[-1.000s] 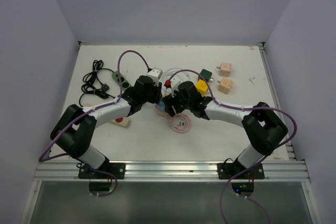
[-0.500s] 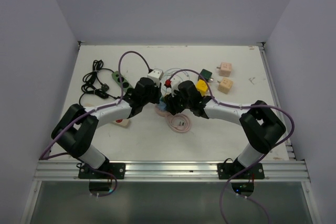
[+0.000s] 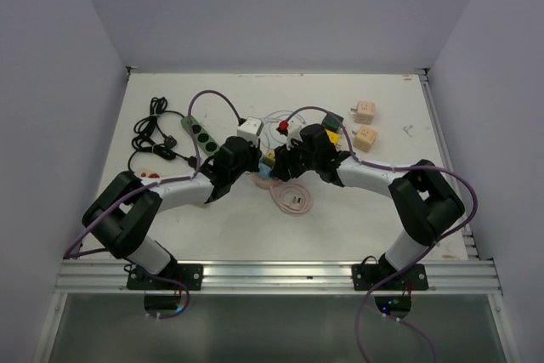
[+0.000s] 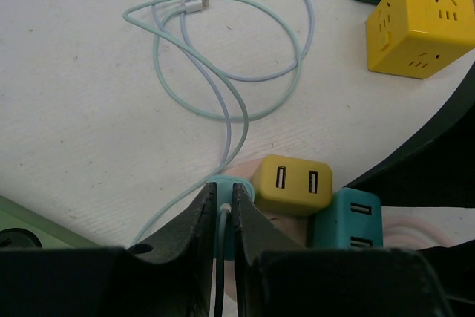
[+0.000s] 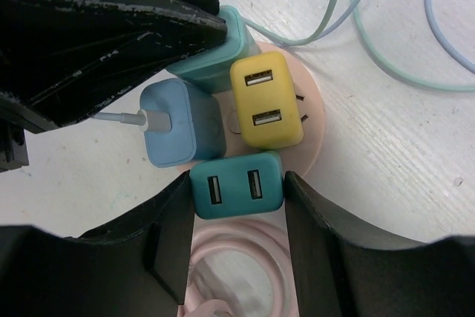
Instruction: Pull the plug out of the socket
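Note:
A round pink socket [image 5: 315,133] carries several USB plugs. In the left wrist view my left gripper [image 4: 221,197] is shut on a thin cable end over a mint-green plug [image 4: 223,184]; the cable runs up between the fingers. In the right wrist view my right gripper [image 5: 238,192] is shut on a dark teal plug [image 5: 237,180], a pad against each side. A yellow plug [image 5: 266,99] and a light blue plug [image 5: 180,124] with a cable sit between them. From above, the left gripper [image 3: 257,168] and the right gripper [image 3: 281,162] meet over the socket [image 3: 264,174].
A pink coiled cable [image 3: 291,199] lies just in front of the socket. Loose pale cables [image 4: 223,50] curl behind it. Further back are a yellow cube [image 4: 419,26], a dark green cube [image 3: 249,129], a green power strip [image 3: 200,133], a black cord [image 3: 153,138] and two peach cubes [image 3: 365,123].
Both grippers have narrowed, the left onto the cable end and the right onto its plug. The right arm's wrist has shifted a little, mainly to the right, and the left one slightly toward the near side of the table.

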`<act>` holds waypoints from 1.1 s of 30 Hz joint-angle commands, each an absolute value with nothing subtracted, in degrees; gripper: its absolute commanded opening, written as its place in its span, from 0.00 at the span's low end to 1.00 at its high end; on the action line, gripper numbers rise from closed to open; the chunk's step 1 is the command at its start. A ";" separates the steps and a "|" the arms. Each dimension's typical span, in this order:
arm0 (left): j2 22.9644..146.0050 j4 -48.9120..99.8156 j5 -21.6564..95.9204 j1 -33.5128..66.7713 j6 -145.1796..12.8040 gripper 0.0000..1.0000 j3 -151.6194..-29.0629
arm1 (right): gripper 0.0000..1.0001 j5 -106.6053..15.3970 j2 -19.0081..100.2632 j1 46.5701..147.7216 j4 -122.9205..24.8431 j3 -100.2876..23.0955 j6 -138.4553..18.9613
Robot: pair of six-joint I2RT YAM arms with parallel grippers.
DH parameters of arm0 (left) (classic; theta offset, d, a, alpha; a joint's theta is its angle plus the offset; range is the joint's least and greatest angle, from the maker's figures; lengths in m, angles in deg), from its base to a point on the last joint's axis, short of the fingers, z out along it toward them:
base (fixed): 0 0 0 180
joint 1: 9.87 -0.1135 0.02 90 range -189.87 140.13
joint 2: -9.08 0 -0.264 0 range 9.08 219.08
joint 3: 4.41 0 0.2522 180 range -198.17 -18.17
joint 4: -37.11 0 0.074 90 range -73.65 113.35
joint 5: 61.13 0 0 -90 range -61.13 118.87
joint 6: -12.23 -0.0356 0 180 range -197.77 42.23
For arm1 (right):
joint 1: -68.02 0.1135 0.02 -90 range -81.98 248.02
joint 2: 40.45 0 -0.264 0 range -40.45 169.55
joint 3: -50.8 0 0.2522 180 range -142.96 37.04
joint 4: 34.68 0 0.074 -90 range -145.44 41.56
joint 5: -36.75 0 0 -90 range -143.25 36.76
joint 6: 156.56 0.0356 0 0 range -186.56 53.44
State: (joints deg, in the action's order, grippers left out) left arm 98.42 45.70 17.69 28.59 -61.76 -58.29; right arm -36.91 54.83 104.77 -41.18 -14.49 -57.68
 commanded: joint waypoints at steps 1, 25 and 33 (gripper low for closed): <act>100.31 38.99 18.06 30.73 -60.80 0.00 -54.65 | 0.11 -34.44 55.08 102.56 -35.26 -14.55 -53.11; 103.30 38.38 17.45 30.82 -59.66 0.00 -55.09 | 0.03 -40.53 50.16 105.92 -26.30 -8.31 -53.51; 103.03 39.08 16.92 30.82 -59.84 0.00 -53.59 | 0.03 -31.44 51.83 99.48 -22.34 -7.52 -48.80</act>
State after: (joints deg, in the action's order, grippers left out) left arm 100.25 51.42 16.05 30.34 -60.38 -57.29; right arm -32.93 52.19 100.60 -28.91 -7.08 -54.86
